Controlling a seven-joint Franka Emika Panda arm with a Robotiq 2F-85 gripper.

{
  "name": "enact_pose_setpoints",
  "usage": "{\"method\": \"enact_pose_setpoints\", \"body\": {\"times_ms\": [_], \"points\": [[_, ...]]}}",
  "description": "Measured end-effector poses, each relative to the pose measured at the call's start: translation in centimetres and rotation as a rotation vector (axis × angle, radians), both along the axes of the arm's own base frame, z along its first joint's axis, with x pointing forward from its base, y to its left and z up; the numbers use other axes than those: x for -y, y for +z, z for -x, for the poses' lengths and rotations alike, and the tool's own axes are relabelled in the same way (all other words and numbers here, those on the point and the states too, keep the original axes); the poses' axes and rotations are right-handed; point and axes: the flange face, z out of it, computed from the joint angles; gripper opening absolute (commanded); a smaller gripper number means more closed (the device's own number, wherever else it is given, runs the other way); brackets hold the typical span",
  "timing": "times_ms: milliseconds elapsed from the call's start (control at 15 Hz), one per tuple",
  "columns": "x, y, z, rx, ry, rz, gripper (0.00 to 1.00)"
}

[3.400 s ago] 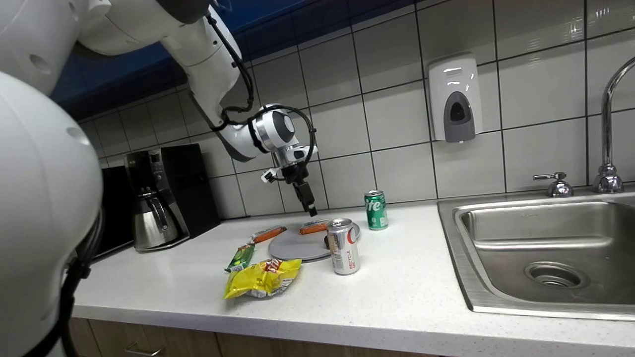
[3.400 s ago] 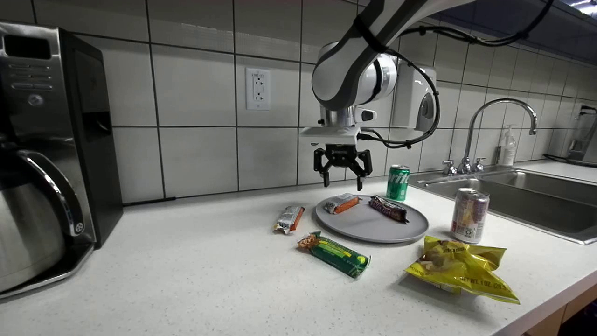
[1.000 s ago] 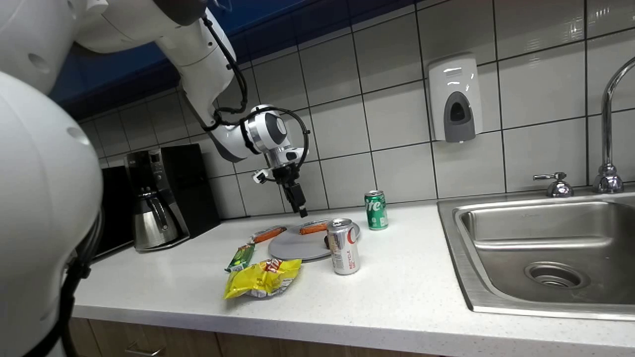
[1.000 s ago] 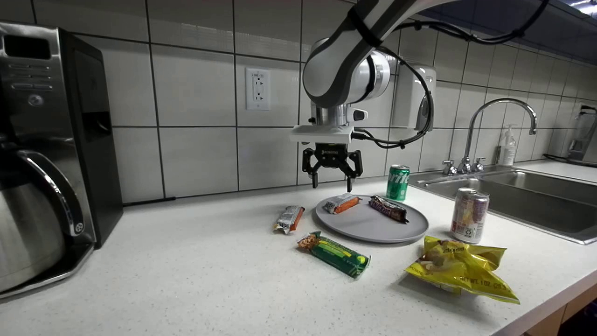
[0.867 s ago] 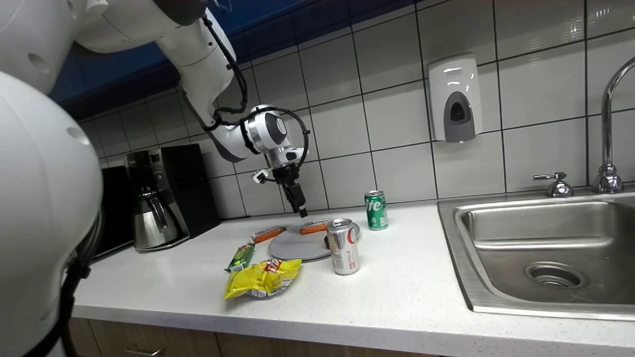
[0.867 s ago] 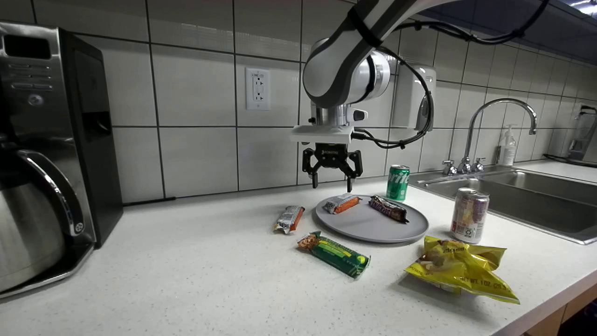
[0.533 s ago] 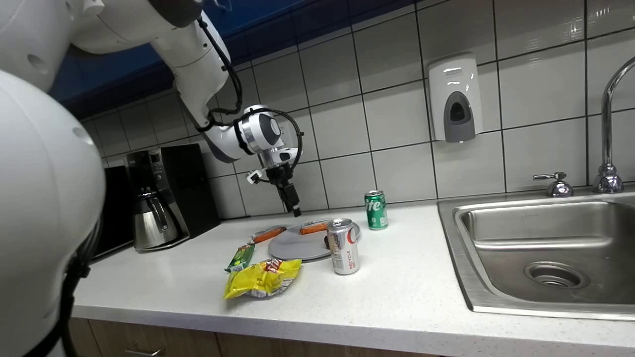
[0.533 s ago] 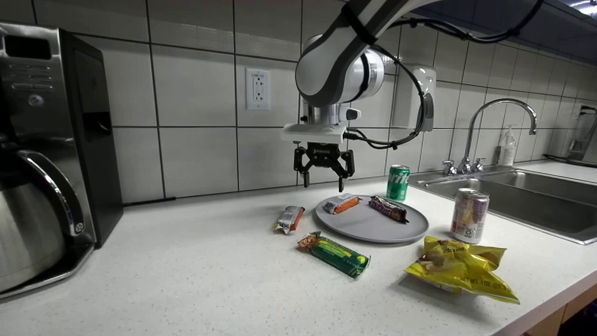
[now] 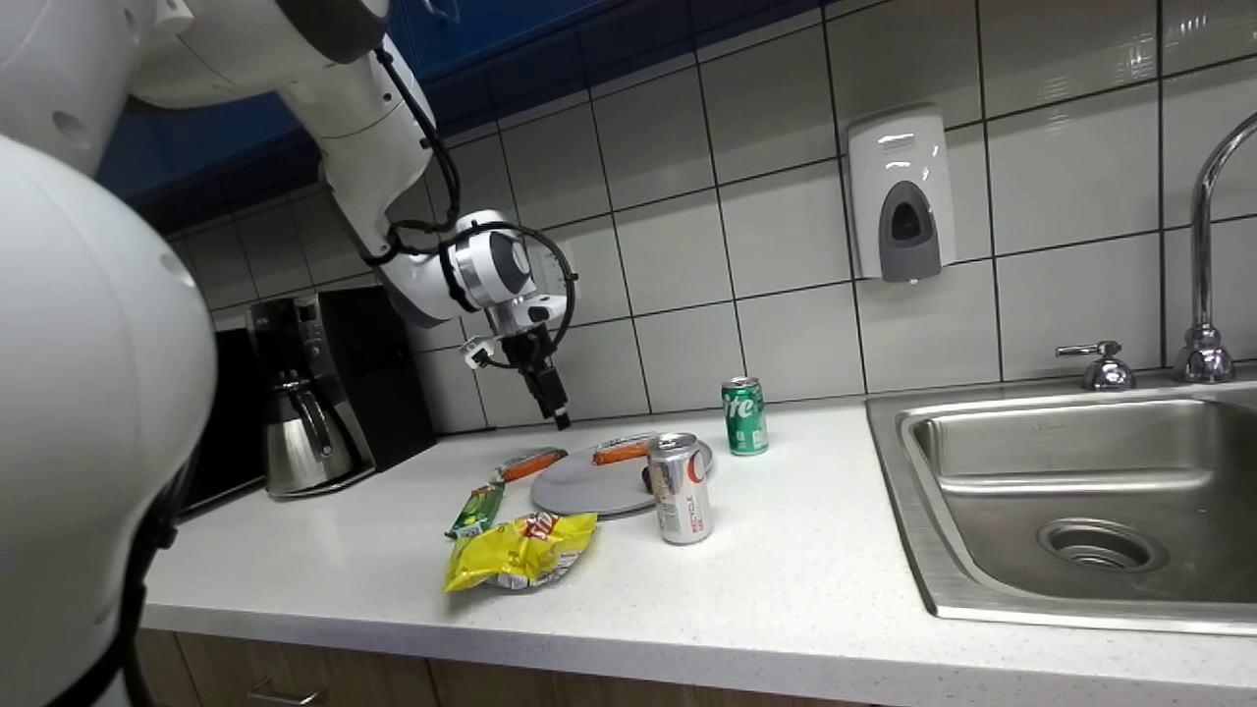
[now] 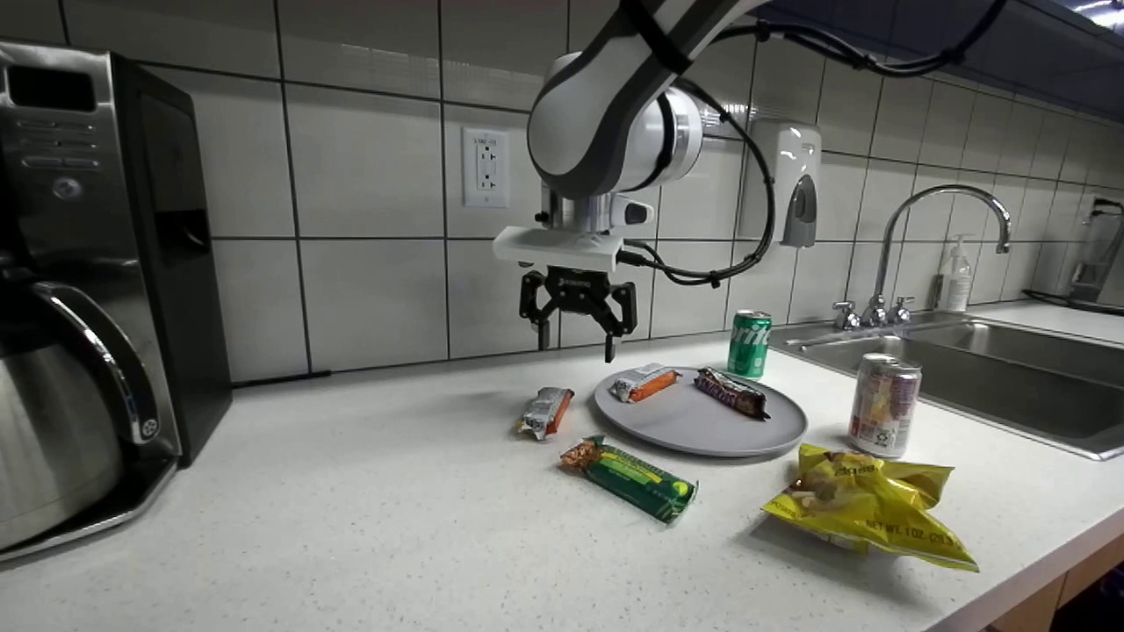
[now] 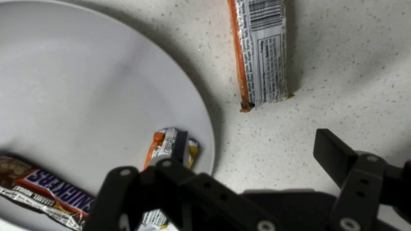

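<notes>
I judge this to be a positioning step: my jaws hang wide apart and empty above the counter [image 10: 351, 527], and gripping any bar from here would call for lining up over it, then lowering. Just left of the middle of the frame in an exterior view, the orange-and-silver snack bar [image 10: 546, 411] lies on the counter, its long axis running lower left to upper right; in the wrist view it drops almost vertically from the top edge, so my spread seems to cross its width. Next, lower centre, the green snack bar [image 10: 634, 480] slopes down to the right. Right of centre, on the gray plate [image 10: 702, 436], a second orange-and-silver bar [image 10: 645, 384] tilts gently up to the right, while the Snickers bar [image 10: 731, 392] slants down to the right.
</notes>
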Motion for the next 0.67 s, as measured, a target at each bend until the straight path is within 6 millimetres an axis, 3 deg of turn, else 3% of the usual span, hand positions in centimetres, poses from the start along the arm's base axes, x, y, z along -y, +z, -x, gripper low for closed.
{"method": "enact_pose_setpoints", "body": {"times_ms": [333,667], "points": [[-1.5,-0.6,0.4,-0.007,0.017,-0.042,1.00],[-2.1,-2.4,0.7,-0.034,0.045,-0.055,1.00]]}}
